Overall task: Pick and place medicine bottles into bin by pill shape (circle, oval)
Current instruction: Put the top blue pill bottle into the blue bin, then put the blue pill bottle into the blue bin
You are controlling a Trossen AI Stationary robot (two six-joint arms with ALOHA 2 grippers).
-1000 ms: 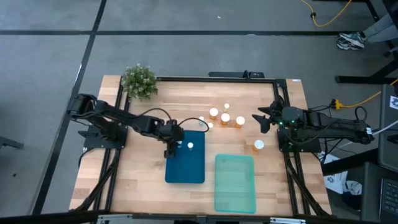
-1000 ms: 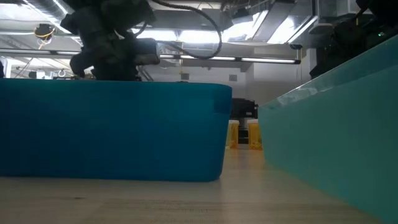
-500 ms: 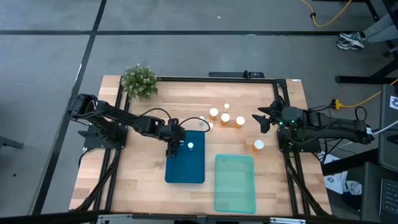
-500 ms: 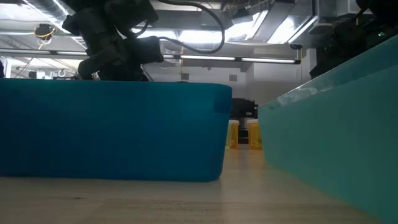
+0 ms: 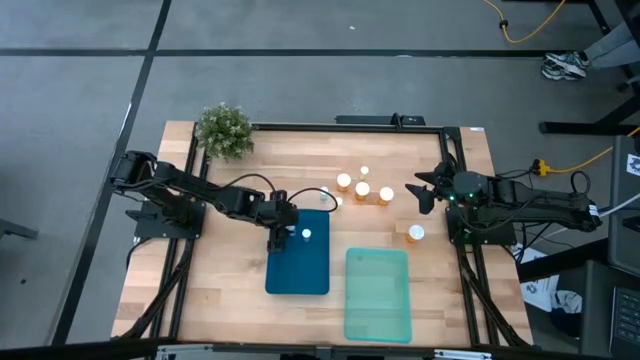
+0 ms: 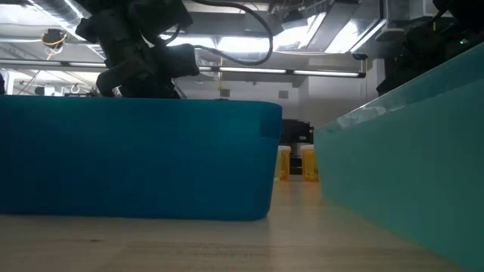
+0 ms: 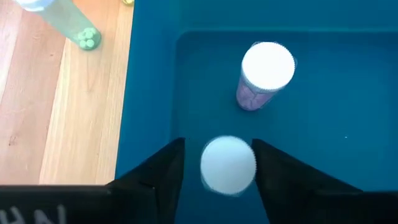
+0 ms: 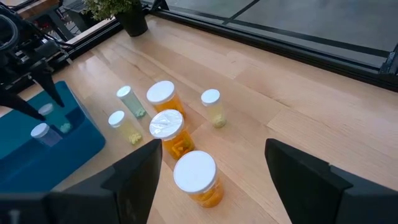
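My left gripper [image 7: 217,155] hangs open over the blue bin [image 5: 297,268], pointing steeply down. A white-capped bottle [image 7: 228,165] stands between its fingers, with a gap on one side; whether the other finger touches the cap, I cannot tell. A second bottle [image 7: 264,74], holding purple pills, stands upright on the bin's floor beyond it. Several more bottles [image 5: 362,188] stand on the wood behind the bins, and one orange bottle [image 5: 415,233] stands alone at the right. My right gripper [image 5: 415,192] waits open at the table's right side, holding nothing.
A teal bin [image 5: 377,295] sits to the right of the blue one, near the front edge. A small green potted plant [image 5: 223,130] stands at the far left corner. A pale bottle with green pills [image 7: 74,25] stands on the wood just outside the blue bin.
In the low view the outline of my left gripper above the blue bin's rim has shifted slightly; its fingertips are hidden behind the bin wall there. The bottles on the table and both bins have stayed put.
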